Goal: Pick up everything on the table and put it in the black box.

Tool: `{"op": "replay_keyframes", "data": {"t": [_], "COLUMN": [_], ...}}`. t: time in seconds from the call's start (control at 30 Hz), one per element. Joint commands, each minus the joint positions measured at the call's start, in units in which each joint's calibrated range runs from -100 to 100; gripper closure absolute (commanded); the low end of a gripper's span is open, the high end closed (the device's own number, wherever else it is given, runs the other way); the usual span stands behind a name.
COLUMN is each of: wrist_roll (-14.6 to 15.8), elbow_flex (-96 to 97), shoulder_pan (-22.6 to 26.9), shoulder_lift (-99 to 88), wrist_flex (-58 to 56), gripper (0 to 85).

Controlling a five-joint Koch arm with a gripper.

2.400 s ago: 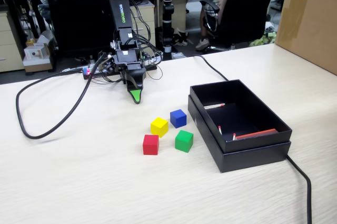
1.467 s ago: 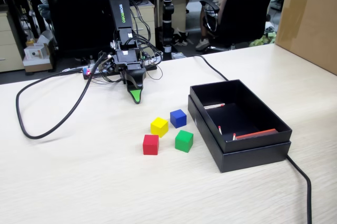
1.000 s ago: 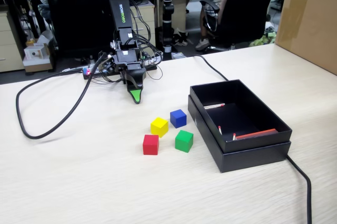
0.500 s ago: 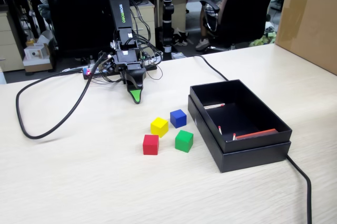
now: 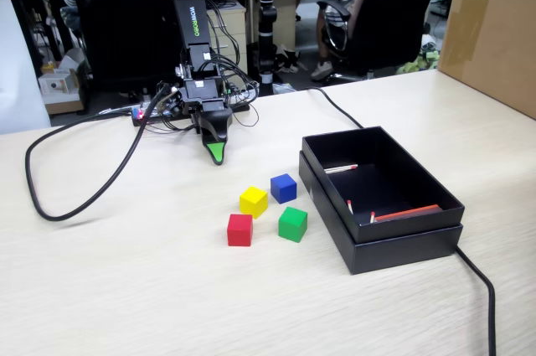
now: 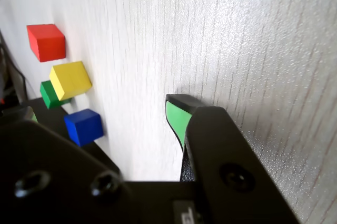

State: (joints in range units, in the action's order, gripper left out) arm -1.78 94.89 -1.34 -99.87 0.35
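Four small cubes lie close together on the pale wooden table: yellow point(image 5: 253, 201), blue point(image 5: 283, 188), red point(image 5: 239, 229) and green point(image 5: 292, 224). The black box point(image 5: 402, 243) stands just right of them, open. My gripper point(image 5: 215, 148) points down at the table behind the cubes, a short way from the yellow and blue ones, and holds nothing. In the wrist view my gripper point(image 6: 102, 109) is open with its jaws wide apart; only the green-padded right fingertip point(image 6: 176, 116) shows clearly. The red point(image 6: 46, 41), yellow point(image 6: 70, 79), green point(image 6: 48, 93) and blue point(image 6: 83, 126) cubes lie at the left.
Red-and-white sticks point(image 5: 404, 214) lie inside the box. A thick black cable point(image 5: 84, 197) loops over the table's left side, and another point(image 5: 479, 282) runs from behind the box to the front right. A brown carton point(image 5: 494, 29) stands at the far right. Office chairs stand behind the table.
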Motion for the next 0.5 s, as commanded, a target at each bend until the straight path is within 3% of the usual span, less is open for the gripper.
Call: {"op": "replay_keyframes", "data": {"t": [0.0,0.23,0.47], "wrist_roll": [-0.29,-0.34,0.83], "elbow_flex": [0.76,-12.48,-41.58], "shoulder_pan": [0.0,0.1,1.9], "shoulder_lift": [-0.13,1.82,22.36], "wrist_flex": [-1.86,-19.92,-38.06], "gripper": [37.9,38.0,38.3]}}
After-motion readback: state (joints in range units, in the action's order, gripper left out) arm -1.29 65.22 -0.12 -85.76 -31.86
